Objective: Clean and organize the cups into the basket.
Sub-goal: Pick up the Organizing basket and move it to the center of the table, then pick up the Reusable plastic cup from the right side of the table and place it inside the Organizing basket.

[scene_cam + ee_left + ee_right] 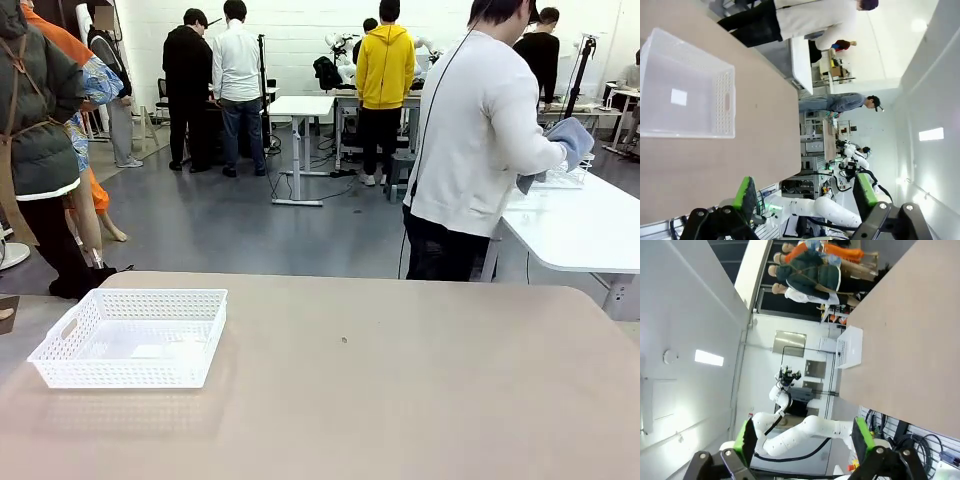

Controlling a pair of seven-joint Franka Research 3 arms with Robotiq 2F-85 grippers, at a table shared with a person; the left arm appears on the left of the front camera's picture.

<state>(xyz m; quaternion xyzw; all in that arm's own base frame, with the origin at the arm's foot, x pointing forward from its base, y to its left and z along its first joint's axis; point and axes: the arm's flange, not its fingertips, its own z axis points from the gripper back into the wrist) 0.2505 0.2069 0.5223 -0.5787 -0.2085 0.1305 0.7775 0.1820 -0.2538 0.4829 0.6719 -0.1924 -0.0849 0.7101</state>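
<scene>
Above the table [400,380], my left gripper [805,200] and right gripper [804,440] hang rolled sideways, both spread wide (nothing held), well apart from the basket [120,372].

No text, brand, number or sign you can read anywhere, one small white square patch on the floor of the basket [722,85], ahead of the left gripper [805,192], no lettering legible on it.

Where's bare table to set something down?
The table is bare from the basket rightward to its right edge, and along the near strip in front of the basket. The basket holds nothing. Crowded only at left, where the basket sits.
</scene>
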